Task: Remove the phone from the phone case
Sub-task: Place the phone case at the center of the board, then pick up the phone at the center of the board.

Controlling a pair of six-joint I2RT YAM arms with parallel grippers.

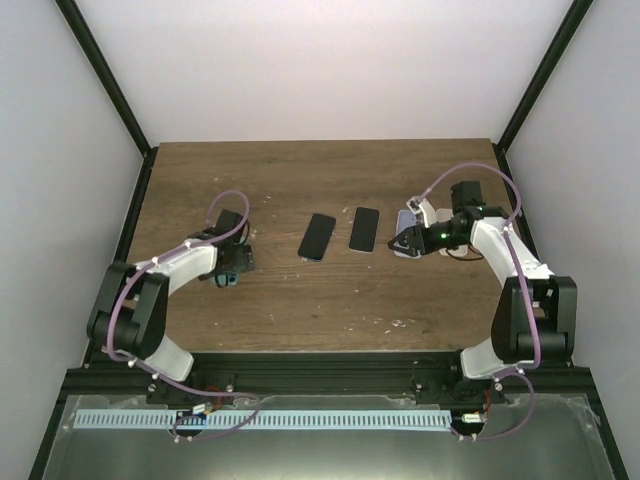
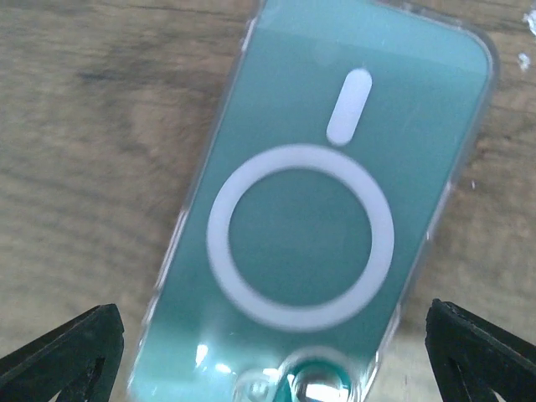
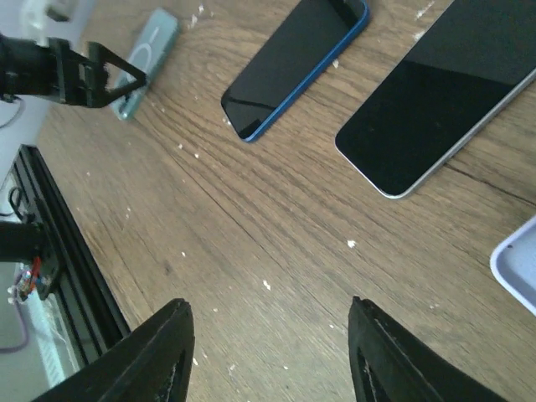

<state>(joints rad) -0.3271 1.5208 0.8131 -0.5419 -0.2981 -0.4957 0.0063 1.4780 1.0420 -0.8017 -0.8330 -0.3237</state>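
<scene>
Left wrist: a teal phone in a clear case (image 2: 335, 218) lies flat on the table (image 2: 75, 167), white ring facing up. The left jaws stand wide apart at its near end, not touching it. The phone is still inside.
Right wrist: the right jaws are apart and empty above bare wood. Beyond them lie a blue-edged phone (image 3: 293, 63) and a silver-edged phone (image 3: 444, 109).
Top view: the 2 phones lie side by side mid-table, between the arms

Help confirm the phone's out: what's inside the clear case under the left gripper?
The clear case shows a teal phone's back and camera lenses, on the table under the open left gripper. The phone is still inside, not out.
</scene>
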